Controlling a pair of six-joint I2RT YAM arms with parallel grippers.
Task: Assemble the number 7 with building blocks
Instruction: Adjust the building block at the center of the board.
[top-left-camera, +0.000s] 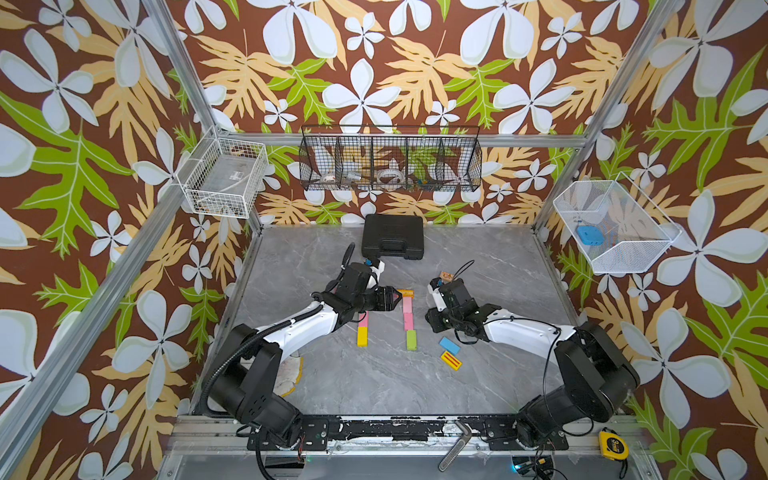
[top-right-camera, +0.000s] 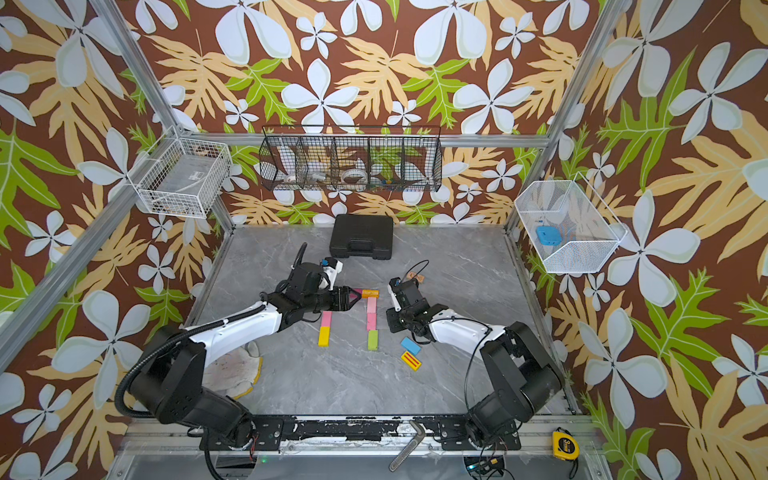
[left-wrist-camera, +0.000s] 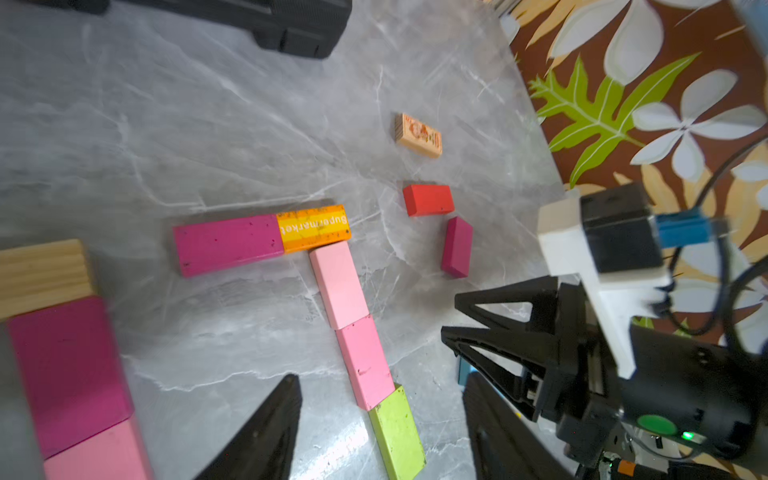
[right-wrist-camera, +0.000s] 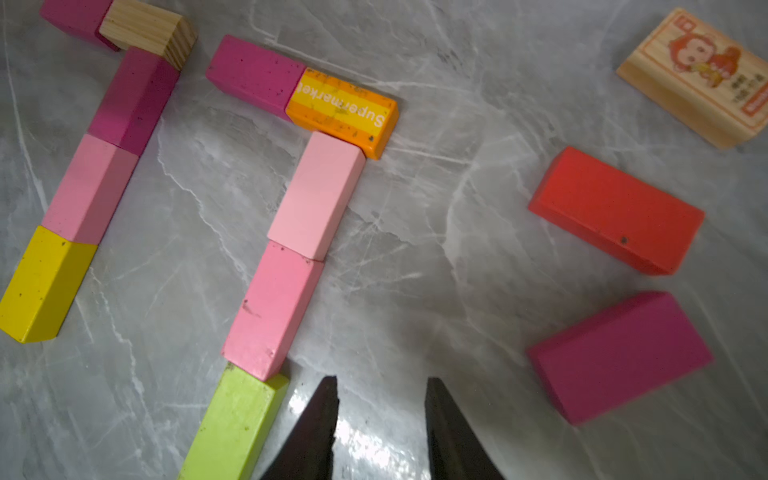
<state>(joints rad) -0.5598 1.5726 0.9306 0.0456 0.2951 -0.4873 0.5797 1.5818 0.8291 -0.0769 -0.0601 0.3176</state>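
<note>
My left gripper (top-left-camera: 394, 296) hangs over the top bar of the middle seven, jaws spread and empty, just beside the orange block (left-wrist-camera: 313, 227). My right gripper (right-wrist-camera: 382, 380) sits near the green block (right-wrist-camera: 232, 424) at the foot, jaws slightly apart, holding nothing. These blocks only butt loosely together on the table (top-left-camera: 374, 374); a sideways sweep from either finger would likely knock the line crooked.

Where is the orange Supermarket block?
In a top view the orange Supermarket block lies just right of the left gripper, touching a pale pink block.
</note>
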